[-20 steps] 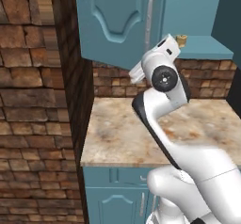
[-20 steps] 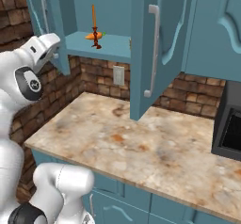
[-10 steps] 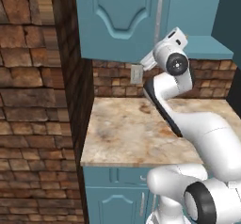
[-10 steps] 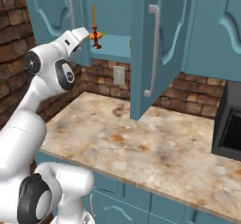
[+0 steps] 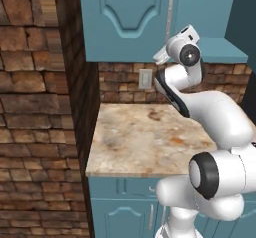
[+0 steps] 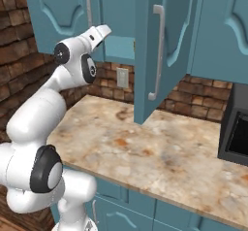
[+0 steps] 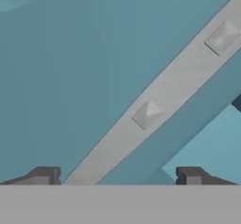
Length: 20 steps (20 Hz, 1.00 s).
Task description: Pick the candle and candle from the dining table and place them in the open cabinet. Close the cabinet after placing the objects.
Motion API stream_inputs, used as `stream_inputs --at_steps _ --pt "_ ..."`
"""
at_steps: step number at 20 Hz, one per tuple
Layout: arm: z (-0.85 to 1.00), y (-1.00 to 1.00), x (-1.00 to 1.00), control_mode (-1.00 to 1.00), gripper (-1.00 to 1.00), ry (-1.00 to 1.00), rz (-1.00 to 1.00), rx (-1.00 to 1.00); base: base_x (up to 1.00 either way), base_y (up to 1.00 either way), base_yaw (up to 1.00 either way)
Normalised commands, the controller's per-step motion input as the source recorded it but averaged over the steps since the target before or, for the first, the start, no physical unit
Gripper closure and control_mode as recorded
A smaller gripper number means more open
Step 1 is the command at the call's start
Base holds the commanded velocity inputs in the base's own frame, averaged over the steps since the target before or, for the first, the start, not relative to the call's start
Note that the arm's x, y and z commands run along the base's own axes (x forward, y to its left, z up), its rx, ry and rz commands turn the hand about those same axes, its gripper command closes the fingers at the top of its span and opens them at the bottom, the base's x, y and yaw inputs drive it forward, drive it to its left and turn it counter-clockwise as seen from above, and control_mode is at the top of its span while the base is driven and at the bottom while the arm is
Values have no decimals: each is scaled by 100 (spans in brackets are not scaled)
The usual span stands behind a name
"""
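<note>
My gripper [image 6: 103, 29] is raised in front of the teal cabinet [image 6: 118, 11], close to its left door [image 5: 125, 17]. In the hand view my gripper [image 7: 117, 178] is open, and that door's silver bar handle [image 7: 150, 112] runs slantwise just beyond the fingertips [image 7: 44, 175]. Nothing is held. The right door [image 6: 162, 45] hangs open. The teal shelf [image 5: 220, 49] shows to the right of my hand. A small yellowish-brown spot [image 6: 134, 43] sits on the shelf by the open door, too small to tell what it is. The taper candle is hidden behind the left door.
The marbled countertop [image 6: 160, 152] lies below the cabinet, with a brick wall [image 5: 35, 107] at its left end. A wall socket [image 6: 122, 77] sits on the brick backsplash. A dark appliance [image 6: 235, 128] stands at the far right.
My hand has moved forward and to the right, pushing the left door further shut. The taper candle, seen on the shelf before, is now covered by the left door.
</note>
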Motion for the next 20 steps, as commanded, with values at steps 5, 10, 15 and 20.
stream_inputs --at_steps 5,10,15,20 --pt "0 -51 62 -100 -100 4 1 8 0 0 0" --pt "0 -53 71 -100 -100 4 2 8 0 0 0" --pt "0 -58 90 -100 -100 5 4 8 0 0 0" --pt "-13 -52 32 -100 -100 1 2 4 0 0 0"
